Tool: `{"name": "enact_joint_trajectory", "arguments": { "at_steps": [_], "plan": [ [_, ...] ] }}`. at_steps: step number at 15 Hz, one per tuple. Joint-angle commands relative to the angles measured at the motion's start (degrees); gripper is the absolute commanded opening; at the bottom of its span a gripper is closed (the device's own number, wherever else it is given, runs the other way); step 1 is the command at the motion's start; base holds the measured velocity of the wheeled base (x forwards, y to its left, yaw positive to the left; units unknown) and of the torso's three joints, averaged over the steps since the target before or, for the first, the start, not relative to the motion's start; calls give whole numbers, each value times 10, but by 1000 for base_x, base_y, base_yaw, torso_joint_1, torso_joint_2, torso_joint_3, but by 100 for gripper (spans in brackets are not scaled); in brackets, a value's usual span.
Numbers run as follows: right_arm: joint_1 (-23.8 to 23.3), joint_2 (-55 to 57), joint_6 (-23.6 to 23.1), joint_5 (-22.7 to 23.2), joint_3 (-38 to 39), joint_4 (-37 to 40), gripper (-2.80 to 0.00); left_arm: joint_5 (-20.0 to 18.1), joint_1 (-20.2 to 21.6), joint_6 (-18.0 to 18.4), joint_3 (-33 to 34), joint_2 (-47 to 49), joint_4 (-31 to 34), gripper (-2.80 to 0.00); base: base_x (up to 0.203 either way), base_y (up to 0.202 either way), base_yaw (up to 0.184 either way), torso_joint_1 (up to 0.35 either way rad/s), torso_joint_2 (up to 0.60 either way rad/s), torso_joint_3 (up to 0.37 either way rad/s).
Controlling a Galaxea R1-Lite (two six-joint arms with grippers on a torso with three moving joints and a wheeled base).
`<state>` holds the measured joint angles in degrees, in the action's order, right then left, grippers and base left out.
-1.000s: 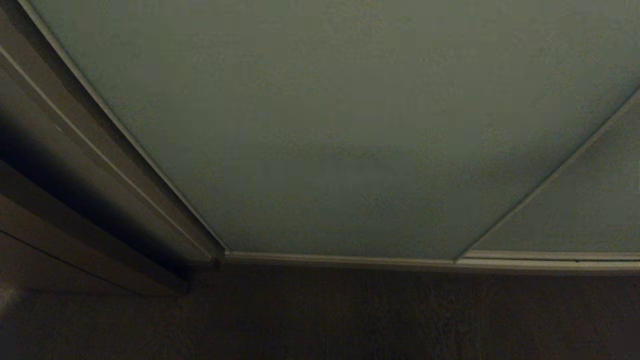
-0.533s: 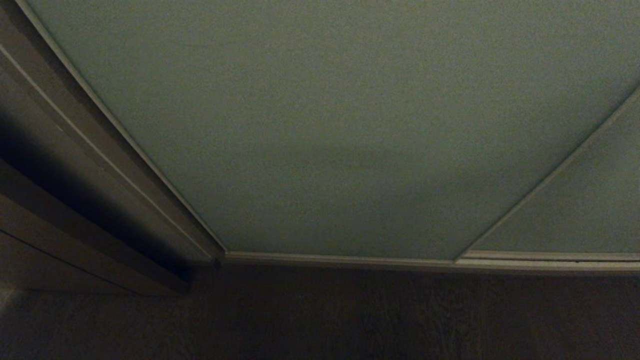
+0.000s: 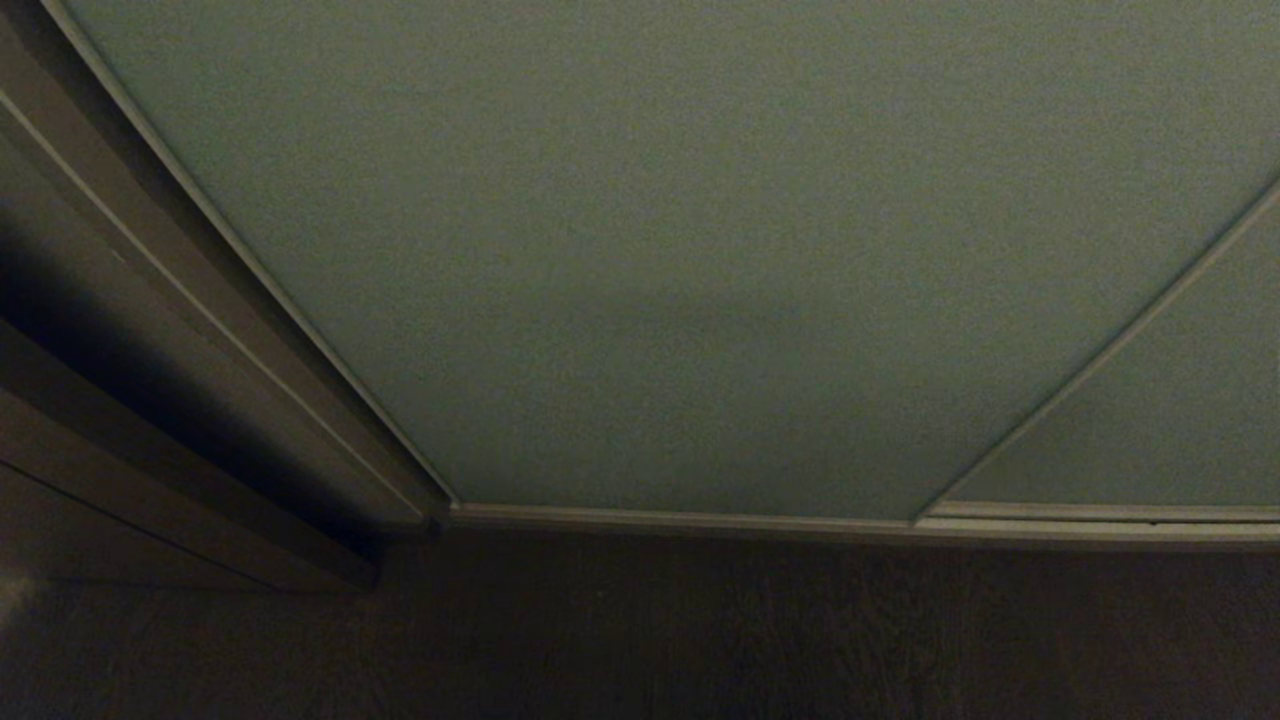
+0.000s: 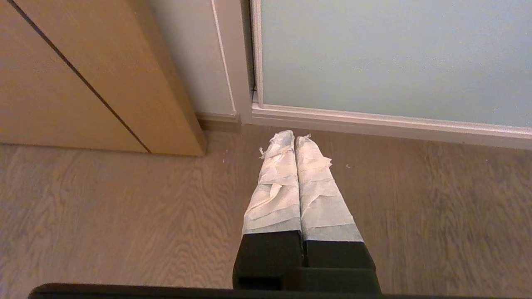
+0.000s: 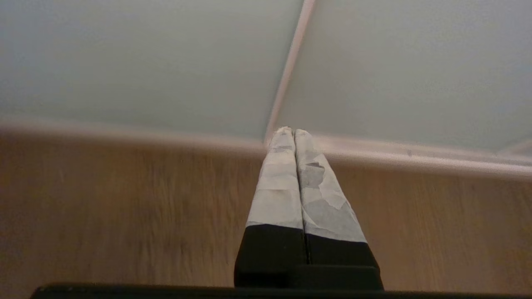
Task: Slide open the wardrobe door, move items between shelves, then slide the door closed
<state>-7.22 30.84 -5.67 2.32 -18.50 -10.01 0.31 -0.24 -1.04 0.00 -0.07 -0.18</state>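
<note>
Two pale grey-green sliding wardrobe doors (image 3: 700,250) meet the wood-grain floor (image 4: 104,216) ahead of me, both grippers' jaws pressed together, empty.

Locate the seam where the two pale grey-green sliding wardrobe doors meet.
In the head view the cream-framed seam runs diagonally on the right, meeting the bottom track above the dark wood floor; the shut right pincer points at its foot.

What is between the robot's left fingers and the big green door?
Only bare wood floor, as the left wrist view shows. The left gripper, shut, hangs above the floor in front of the sliding wardrobe door.
</note>
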Motion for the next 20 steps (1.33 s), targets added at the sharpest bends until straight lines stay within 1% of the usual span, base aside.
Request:
{"name": "enact_joint_trajectory", "arguments": {
  "at_steps": [1, 2, 3, 4, 5, 6, 7, 8, 9, 11, 12, 13, 14, 16, 17, 20],
  "plan": [
    [-6, -128, -4, -2, 38, 74, -280, 0, 0, -1, 0, 1, 0, -280, 0, 0, 0, 0, 0, 0],
    [-12, -148, 3, -5, 42, 143, -280, 0, 1, 0, 0, 1, 0, -280, 0, 0, 0, 0, 0, 0],
    [-16, -152, 33, -6, 51, 169, -280, 0, 0, 0, 0, 1, 0, -280, 0, 0, 0, 0, 0, 0],
    [-17, -152, 58, -6, 77, 154, -280, 0, 0, 0, 0, 1, 0, -280, 0, 0, 0, 0, 0, 0],
    [-18, -153, 70, -4, 99, 140, -280, 0, 0, 0, 0, 1, 0, -280, 0, 0, 0, 0, 0, 0],
    [-18, -152, 82, -3, 103, 132, -280, 0, 1, -1, 0, 1, 0, -280, 0, 0, 0, 0, 0, 0],
    [-9, -153, 82, -2, 110, 128, -280, 0, 0, 0, 0, 1, 0, -280, 0, 0, 0, 0, 0, 0],
    [-6, -153, 80, -2, 116, 106, -280, 0, 0, -1, 0, 1, 0, -280, 0, 0, 0, 0, 0, 0],
    [-5, -153, 69, 3, 115, 87, -280, 0, 0, -1, 0, 1, 0, -280, 0, 0, 0, 0, 0, 0],
    [-2, -152, 3, 34, 119, 71, -280, 0, 0, -1, 0, 1, 0, -280, 0, 0, 0, 0, 0, 0],
    [-2, -152, -21, 39, 132, 60, -280, 0, 0, 0, 0, 1, 0, -280, 0, 0, 0, 0, 0, 0],
    [-1, -152, -55, 40, 152, 37, -280, 0, 0, 0, 0, 1, 0, -280, 0, 0, 0, 0, 0, 0],
    [11, -153, -77, 39, 168, 17, -280, 0, 0, -1, 0, 1, 0, -280, 0, 0, 0, 0, 0, 0],
    [82, -178, -81, 23, 179, 24, -280, 0, 0, -1, 0, 1, 0, -280, 0, 0, 0, 0, 0, 0],
    [95, -199, -80, 16, 180, 39, -280, 0, 0, 0, 0, 1, 0, -280, 0, 0, 0, 0, 0, 0],
    [80, -305, -67, 6, 183, 64, -280, 0, 0, -1, 0, 1, 0, -280, 0, 0, 0, 0, 0, 0]
  ]
}}
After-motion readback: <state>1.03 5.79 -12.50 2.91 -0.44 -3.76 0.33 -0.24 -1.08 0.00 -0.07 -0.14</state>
